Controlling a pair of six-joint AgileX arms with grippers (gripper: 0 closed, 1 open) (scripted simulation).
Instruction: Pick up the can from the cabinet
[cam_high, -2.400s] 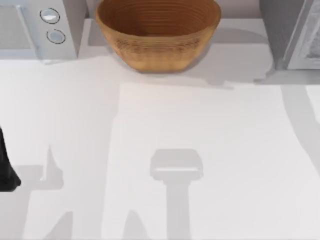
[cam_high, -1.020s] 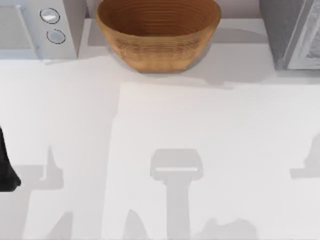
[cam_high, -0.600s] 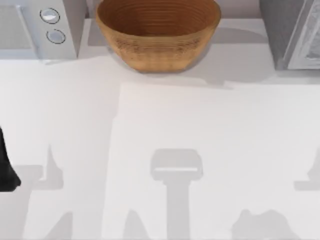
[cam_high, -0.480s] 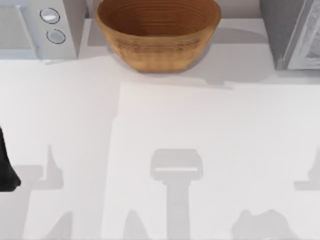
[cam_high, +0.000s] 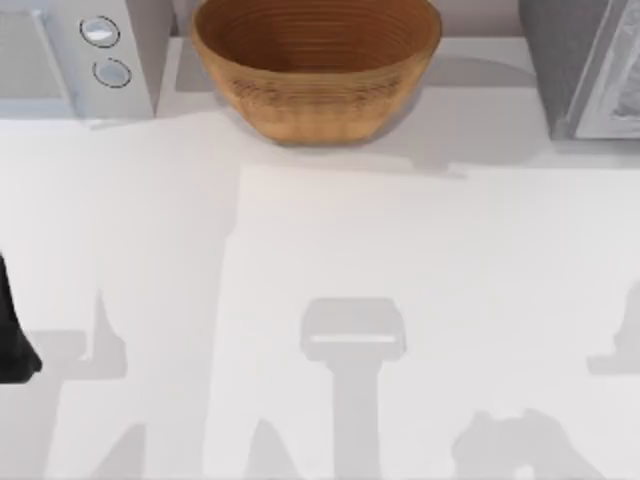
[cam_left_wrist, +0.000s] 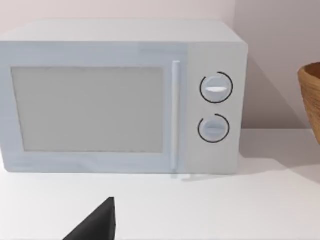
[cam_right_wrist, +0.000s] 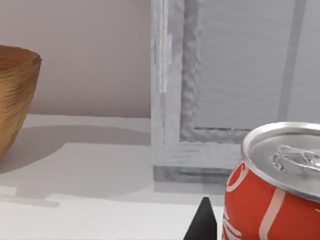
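A red can (cam_right_wrist: 270, 195) with a silver top and pull tab shows close up in the right wrist view. It sits slightly tilted in front of the grey cabinet (cam_right_wrist: 235, 85). My right gripper is shut on the can, and one dark fingertip (cam_right_wrist: 202, 224) rests just beside its wall. The can's lower part is cut off by the picture's edge. In the top view the cabinet (cam_high: 590, 65) stands at the table's far right corner. My left arm (cam_high: 12, 340) is parked at the table's left edge.
A brown woven bowl (cam_high: 316, 65) stands at the back middle of the table, with a white microwave (cam_high: 70, 55) at the back left. The left wrist view faces the microwave (cam_left_wrist: 120, 97). Arm shadows lie on the white table (cam_high: 400, 260) near its front right.
The arm shadows on the table's right side have shifted from a long streak at the far right to a blob near the front edge. The left arm, bowl and microwave have not moved.
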